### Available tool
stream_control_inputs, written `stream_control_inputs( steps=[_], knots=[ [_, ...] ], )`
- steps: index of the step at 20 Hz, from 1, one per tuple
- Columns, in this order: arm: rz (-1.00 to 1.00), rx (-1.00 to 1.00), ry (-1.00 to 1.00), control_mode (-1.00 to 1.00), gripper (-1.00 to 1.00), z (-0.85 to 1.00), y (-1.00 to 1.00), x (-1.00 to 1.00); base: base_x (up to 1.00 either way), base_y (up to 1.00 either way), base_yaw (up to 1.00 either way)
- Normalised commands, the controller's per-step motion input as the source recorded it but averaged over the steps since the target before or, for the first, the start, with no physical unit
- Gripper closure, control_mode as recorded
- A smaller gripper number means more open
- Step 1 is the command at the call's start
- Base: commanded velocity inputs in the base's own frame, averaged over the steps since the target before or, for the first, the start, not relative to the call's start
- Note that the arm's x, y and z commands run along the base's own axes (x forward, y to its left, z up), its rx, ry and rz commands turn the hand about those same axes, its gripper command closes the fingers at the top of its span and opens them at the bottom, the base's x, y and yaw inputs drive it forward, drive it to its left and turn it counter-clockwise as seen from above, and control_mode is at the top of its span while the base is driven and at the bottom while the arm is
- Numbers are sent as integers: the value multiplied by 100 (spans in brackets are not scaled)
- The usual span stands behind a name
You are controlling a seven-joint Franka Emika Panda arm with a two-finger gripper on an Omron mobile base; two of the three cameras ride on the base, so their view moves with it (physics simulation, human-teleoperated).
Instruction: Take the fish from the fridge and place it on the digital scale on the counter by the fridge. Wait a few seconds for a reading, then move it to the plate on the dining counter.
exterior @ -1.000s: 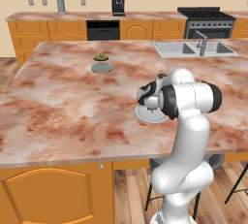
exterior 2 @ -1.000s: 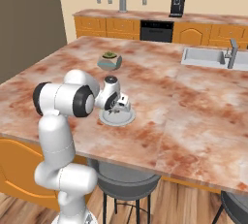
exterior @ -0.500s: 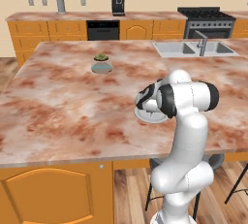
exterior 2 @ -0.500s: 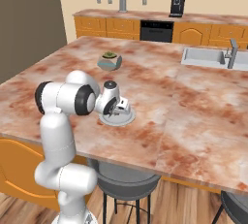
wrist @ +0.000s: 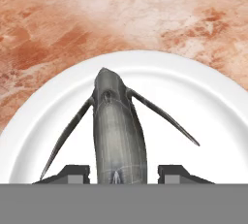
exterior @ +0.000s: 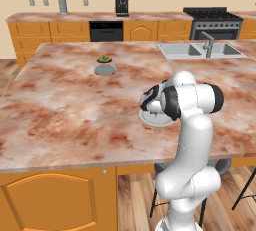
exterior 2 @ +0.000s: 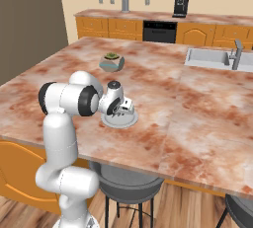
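End effector (wrist: pixel 119 172) sits low over the plate (wrist: pixel 203 106), pointing down at it. Hand view: the 2 dark fingertips (wrist: pixel 71 172) stand either side of the fish (wrist: pixel 117 136) with a visible gap on each side, so the jaws are parted and not pressing on the body. Can't tell whether either pad touches it lower down, below the edge of the view.

Fish: dark grey, long body, 2 thin fins splayed left and right. It lies on the white of the plate, inside the rim, with its far end reaching nearly to the plate's far rim.

Plate is on the dining desk (exterior: pixel 60 110), near the edge on the robot's side, just ahead of the arm. In the left base view the plate (exterior: pixel 150 120) is partly covered by the wrist; end effector (exterior: pixel 150 102) is right above it. In the right base view the plate (exterior 2: pixel 123 122) shows under the end effector (exterior 2: pixel 126 108), rim clear on the right side.

Potted plant (exterior: pixel 104 66) stands further in on the same desk, well apart from the plate. Sink (exterior: pixel 200 50) is set in the far right of the slab. 2 stools are tucked under the near edge.
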Motion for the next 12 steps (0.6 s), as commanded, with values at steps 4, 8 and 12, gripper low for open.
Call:
stream_control_inputs(
  steps=[4,8,12],
  knots=[
    [0,0,0,-100,-100,12,0,-9,0,0,0],
    [0,0,0,-100,-100,36,0,-6,0,0,0],
    [0,0,-7,-100,-100,71,0,-31,0,0,0]
  ],
)
